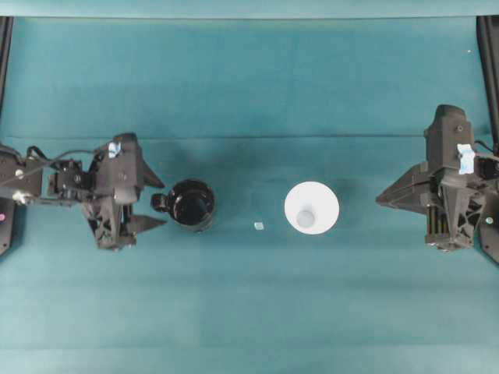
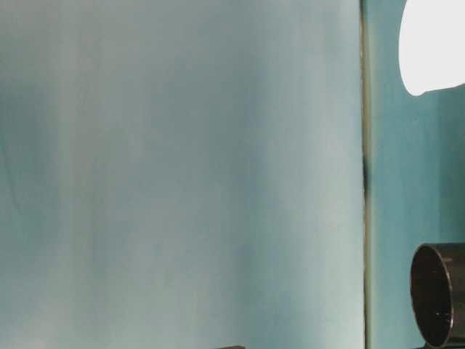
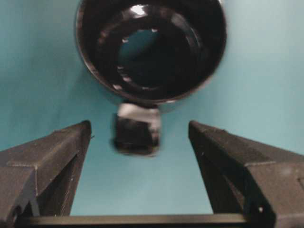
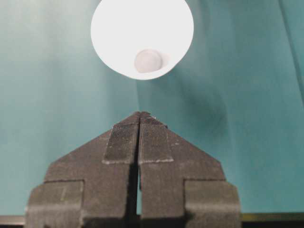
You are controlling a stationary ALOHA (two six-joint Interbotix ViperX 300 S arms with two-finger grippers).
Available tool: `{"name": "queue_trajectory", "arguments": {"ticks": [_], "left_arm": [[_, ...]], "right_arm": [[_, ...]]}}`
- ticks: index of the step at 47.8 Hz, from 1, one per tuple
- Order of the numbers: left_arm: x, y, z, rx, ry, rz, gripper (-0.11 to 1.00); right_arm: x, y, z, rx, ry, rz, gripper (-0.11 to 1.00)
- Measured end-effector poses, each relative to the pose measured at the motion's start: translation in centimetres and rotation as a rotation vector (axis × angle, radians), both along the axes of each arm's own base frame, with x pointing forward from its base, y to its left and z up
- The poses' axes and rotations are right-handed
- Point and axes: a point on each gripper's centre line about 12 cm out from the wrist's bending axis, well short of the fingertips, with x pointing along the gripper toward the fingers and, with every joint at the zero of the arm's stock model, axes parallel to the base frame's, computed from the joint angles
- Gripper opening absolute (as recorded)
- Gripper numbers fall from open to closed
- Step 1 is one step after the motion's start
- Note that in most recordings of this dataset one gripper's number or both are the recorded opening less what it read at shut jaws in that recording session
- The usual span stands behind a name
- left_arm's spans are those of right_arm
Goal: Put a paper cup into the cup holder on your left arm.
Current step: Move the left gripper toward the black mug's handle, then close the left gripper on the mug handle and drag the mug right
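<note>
The white paper cup stands upright on the teal cloth right of centre, its mouth facing up; it also shows in the right wrist view and the table-level view. The glossy black cup holder sits left of centre, empty, with its handle pointing at my left gripper. That gripper is open, its fingers wide on either side of the handle without touching it. My right gripper is shut and empty, well short of the paper cup, tips aimed at it.
A small pale scrap lies on the cloth between the two cups. Black frame posts stand at the far left and right edges. The cup holder's rim shows at the table-level view's lower right.
</note>
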Motion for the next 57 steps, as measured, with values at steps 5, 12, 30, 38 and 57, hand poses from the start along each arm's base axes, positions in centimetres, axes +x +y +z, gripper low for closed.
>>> {"name": "queue_trajectory", "arguments": {"ticks": [5, 12, 30, 38, 57], "left_arm": [[-0.21, 0.24, 0.03, 0.002, -0.009, 0.008, 0.89], [-0.33, 0.23, 0.11, 0.001, -0.021, 0.009, 0.89], [-0.12, 0.2, 0.42, 0.004, -0.034, 0.006, 0.76], [-0.06, -0.31, 0.52, 0.01, -0.038, -0.018, 0.43], [0.3, -0.55, 0.9, 0.038, -0.059, -0.051, 0.29]], "right_arm": [[-0.02, 0.0, -0.09, 0.0, 0.003, 0.0, -0.03], [-0.03, 0.04, -0.06, 0.001, 0.001, 0.001, -0.03], [0.0, 0.0, -0.08, 0.0, 0.002, 0.0, -0.03], [-0.03, 0.03, -0.06, 0.0, 0.002, 0.002, -0.03], [-0.03, 0.01, -0.06, 0.001, 0.001, -0.001, -0.03]]}}
